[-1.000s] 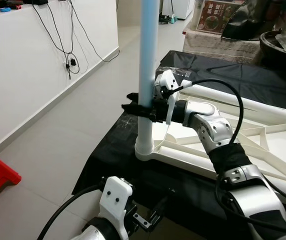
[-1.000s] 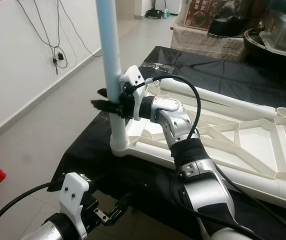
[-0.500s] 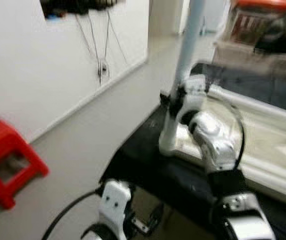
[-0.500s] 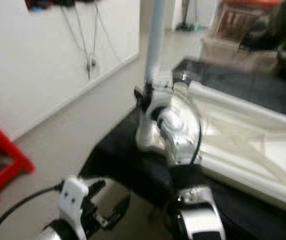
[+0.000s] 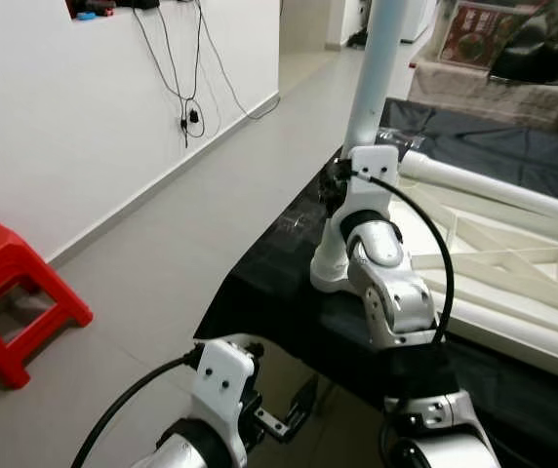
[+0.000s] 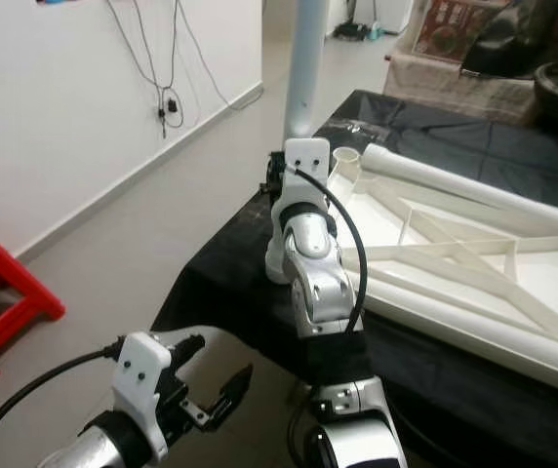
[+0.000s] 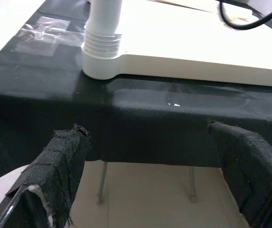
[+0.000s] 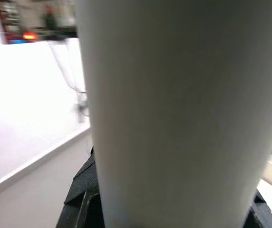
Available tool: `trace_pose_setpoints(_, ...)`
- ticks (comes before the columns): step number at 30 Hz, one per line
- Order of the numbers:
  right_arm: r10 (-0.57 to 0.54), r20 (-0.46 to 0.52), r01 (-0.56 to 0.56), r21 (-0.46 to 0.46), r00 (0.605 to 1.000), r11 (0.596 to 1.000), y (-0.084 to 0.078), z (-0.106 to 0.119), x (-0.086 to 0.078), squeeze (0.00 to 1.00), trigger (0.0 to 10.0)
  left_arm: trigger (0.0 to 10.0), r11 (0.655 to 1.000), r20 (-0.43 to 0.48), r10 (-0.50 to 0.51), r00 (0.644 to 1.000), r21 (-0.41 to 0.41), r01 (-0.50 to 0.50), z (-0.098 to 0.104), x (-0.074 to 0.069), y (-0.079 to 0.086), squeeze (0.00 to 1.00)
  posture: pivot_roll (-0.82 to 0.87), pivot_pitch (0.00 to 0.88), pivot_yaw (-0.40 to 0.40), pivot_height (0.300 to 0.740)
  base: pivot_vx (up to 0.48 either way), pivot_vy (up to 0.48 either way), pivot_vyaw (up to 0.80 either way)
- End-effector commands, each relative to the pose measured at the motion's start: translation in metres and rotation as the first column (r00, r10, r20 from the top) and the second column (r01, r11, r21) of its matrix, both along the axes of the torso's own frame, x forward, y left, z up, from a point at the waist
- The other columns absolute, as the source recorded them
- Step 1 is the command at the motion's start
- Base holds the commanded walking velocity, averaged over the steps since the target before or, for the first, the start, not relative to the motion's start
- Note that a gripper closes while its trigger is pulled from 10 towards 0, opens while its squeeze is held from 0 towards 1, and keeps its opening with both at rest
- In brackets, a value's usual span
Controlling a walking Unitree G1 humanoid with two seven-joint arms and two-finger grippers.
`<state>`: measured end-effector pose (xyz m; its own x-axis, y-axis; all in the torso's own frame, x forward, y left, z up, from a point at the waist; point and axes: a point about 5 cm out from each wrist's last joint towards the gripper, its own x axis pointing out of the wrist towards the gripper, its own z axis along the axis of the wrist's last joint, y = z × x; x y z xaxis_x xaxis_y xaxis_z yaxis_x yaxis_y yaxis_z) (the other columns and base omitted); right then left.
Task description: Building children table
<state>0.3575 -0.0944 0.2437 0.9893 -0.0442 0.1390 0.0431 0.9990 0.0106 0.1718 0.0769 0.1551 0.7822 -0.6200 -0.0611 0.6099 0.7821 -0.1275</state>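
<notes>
Now, line by line, from where I stand:

Table top: the white table top [image 6: 474,255] lies upside down on the workbench [image 5: 259,283] draped in black cloth, ribs facing up, one corner at the bench's near edge.

Leg: the pale blue leg [image 5: 375,68] stands upright in that near corner socket [image 5: 330,275]. My left wrist view shows its ribbed collar sitting on the socket, so I judge it seated or close to it.

Right claw: my right gripper [image 5: 336,183] is clamped around the leg low down, just above the socket. The right wrist view shows the leg hard against the black pads, so I read the fingers as pinching it.

Left claw: my left gripper [image 7: 160,185] hangs just in front of the bench edge with fingers spread wide, holding nothing.

Step in hand: I judge I am fixing this leg into its corner.

How to do it well: keep the leg plumb and press or twist along its own axis. Pushing sideways would rock the top on the cloth, and this corner is close to the edge.

Spare claw: bracing the top's rim would stop it sliding or turning.

Check: let go only when the collar sits flush all round.

Other sockets: another open socket [image 6: 345,156] shows at a farther corner, so more legs remain.

Elsewhere: a red stool [image 5: 11,292] stands on the floor, well apart.
</notes>
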Motion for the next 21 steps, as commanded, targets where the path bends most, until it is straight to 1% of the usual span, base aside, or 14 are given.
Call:
trace_pose_setpoints(1,-0.141,-0.144,0.136,-0.04,0.98,0.99,-0.012,-0.033,0.002,0.0,10.0,10.0,1.0,-0.015,0.0,1.0,0.009,0.0,-0.004,0.0,0.001,0.0,0.24,0.153,-0.029,0.74,0.0,0.0,0.0)
trace_pose_setpoints(3,-0.255,-0.139,0.259,0.008,0.957,0.966,-0.009,-0.034,0.0,0.0,10.0,10.0,1.0,-0.013,0.002,1.0,0.01,-0.002,-0.004,0.001,0.001,0.0,0.23,0.153,-0.032,0.74,0.0,0.0,0.0)
trace_pose_setpoints(5,-0.324,-0.138,0.334,0.058,0.936,0.941,-0.007,-0.035,-0.002,0.0,10.0,10.0,1.0,-0.011,0.004,1.0,0.011,-0.004,-0.005,0.001,0.002,0.0,0.23,0.151,-0.03,0.74,0.0,0.0,0.0)
trace_pose_setpoints(6,-0.324,-0.138,0.334,0.058,0.936,0.941,-0.007,-0.035,-0.002,0.0,10.0,10.0,1.0,-0.011,0.004,1.0,0.011,-0.004,-0.005,0.001,0.002,0.0,0.23,0.151,-0.03,0.74,0.0,0.0,0.0)
trace_pose_setpoints(9,-0.4,-0.137,0.413,0.086,0.906,0.906,-0.003,-0.033,-0.006,0.0,10.0,10.0,1.0,-0.01,0.006,1.0,0.012,-0.006,-0.005,0.002,0.002,0.0,0.24,0.15,-0.032,0.74,0.0,0.0,0.0)
trace_pose_setpoints(10,-0.4,-0.137,0.413,0.086,0.906,0.906,-0.003,-0.033,-0.006,0.0,10.0,10.0,1.0,-0.01,0.006,1.0,0.012,-0.006,-0.005,0.002,0.002,0.0,0.24,0.15,-0.032,0.74,0.0,0.0,0.0)
trace_pose_setpoints(12,-0.452,-0.114,0.463,0.091,0.885,0.882,0.006,-0.026,-0.008,0.0,10.0,10.0,1.0,-0.009,0.008,1.0,0.013,-0.008,-0.005,0.002,0.002,0.0,0.24,0.147,-0.03,0.74,0.0,0.0,0.0)
trace_pose_setpoints(13,-0.452,-0.114,0.463,0.091,0.885,0.882,0.006,-0.026,-0.008,0.0,10.0,10.0,1.0,-0.009,0.008,1.0,0.013,-0.008,-0.005,0.002,0.002,0.0,0.24,0.147,-0.03,0.74,0.0,0.0,0.0)
trace_pose_setpoints(14,-0.469,-0.107,0.479,0.094,0.877,0.873,0.009,-0.023,-0.008,0.0,10.0,10.0,1.0,-0.008,0.008,1.0,0.014,-0.008,-0.005,0.003,0.002,0.0,0.24,0.146,-0.031,0.74,0.0,0.0,0.0)
trace_pose_setpoints(15,-0.5,-0.109,0.51,0.094,0.859,0.855,0.01,-0.022,-0.009,0.0,10.0,10.0,1.0,-0.006,0.005,1.0,0.014,-0.005,-0.004,0.002,0.001,0.0,0.25,0.142,-0.03,0.74,0.0,0.0,0.0)
trace_pose_setpoints(17,-0.5,-0.109,0.51,0.094,0.859,0.855,0.01,-0.022,-0.009,0.0,10.0,10.0,1.0,-0.006,0.005,1.0,0.014,-0.005,-0.004,0.002,0.001,0.0,0.25,0.142,-0.03,0.74,0.0,0.0,0.0)
trace_pose_setpoints(19,-0.559,-0.116,0.569,0.082,0.821,0.818,0.011,-0.021,-0.008,0.0,10.0,10.0,1.0,0.004,-0.029,1.0,0.006,0.029,-0.003,0.0,-0.001,0.0,0.24,0.135,-0.028,0.74,0.0,0.0,0.0)
trace_pose_setpoints(20,-0.559,-0.116,0.569,0.082,0.821,0.818,0.011,-0.021,-0.008,0.0,10.0,10.0,1.0,0.004,-0.029,1.0,0.006,0.029,-0.003,0.0,-0.001,0.0,0.24,0.135,-0.028,0.74,0.0,0.0,0.0)
trace_pose_setpoints(21,-0.577,-0.121,0.587,0.082,0.808,0.805,0.011,-0.021,-0.008,0.0,10.0,10.0,0.999,0.01,-0.05,0.999,0.001,0.05,-0.003,-0.001,-0.002,0.0,0.24,0.135,-0.028,0.74,0.0,0.0,0.0)
